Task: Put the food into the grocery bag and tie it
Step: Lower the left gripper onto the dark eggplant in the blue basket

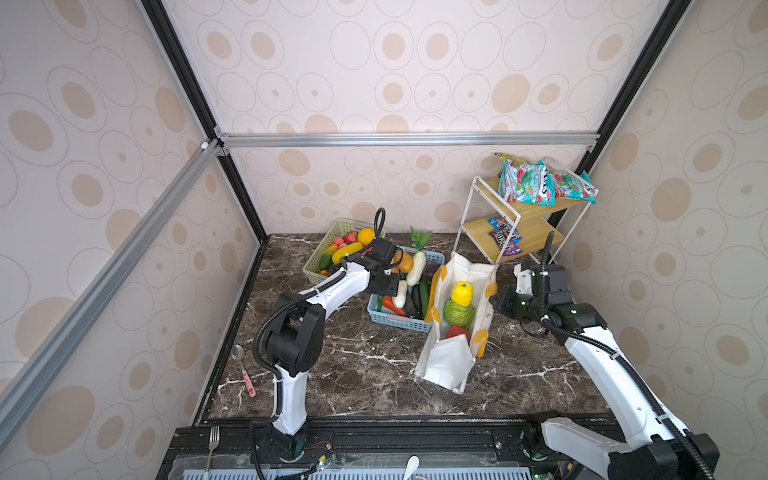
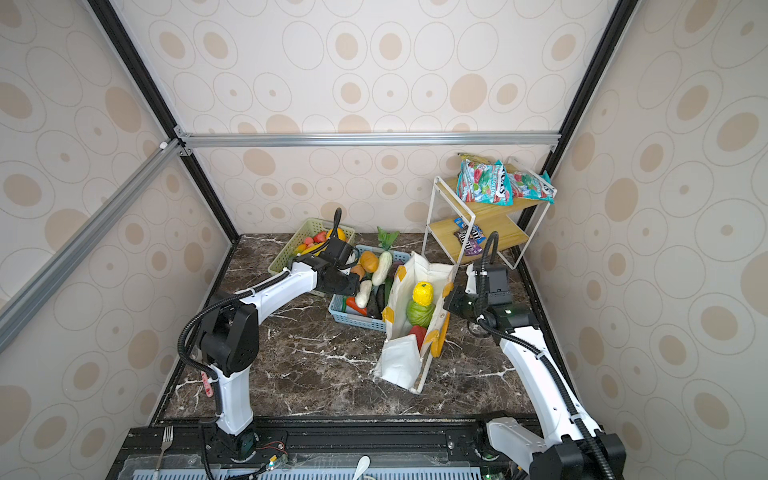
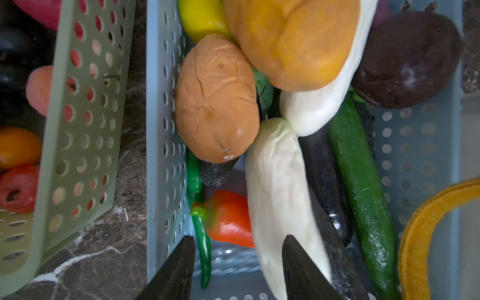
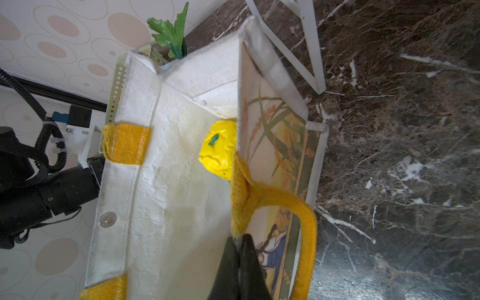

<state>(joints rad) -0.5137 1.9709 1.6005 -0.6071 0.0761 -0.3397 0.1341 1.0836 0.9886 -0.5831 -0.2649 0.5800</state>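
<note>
In both top views the grocery bag stands mouth-up, right of centre on the marble table. It is just right of the light blue basket, and the pale green basket sits farther off to the left. In the bag I count three pieces of food: one yellow knobbly fruit, one green cabbage and one red piece. The right gripper is at the bag's right rim, and the left gripper hangs over the blue basket. I judge that loading is the step in hand and tying has not begun.

In the left wrist view my left fingers stand apart with nothing clamped. One overlaps a long white piece; a red pepper and a thin green chilli show in the gap. In this basket I also count a second white piece, one potato, one orange piece, one cucumber and one dark purple round piece. The next move, I think, calls for centring on one piece, closing on it and carrying it right to the bag.

In the right wrist view the jaws are pressed together on the bag's rim beside a yellow handle, one of two. This holds the mouth open.
</note>
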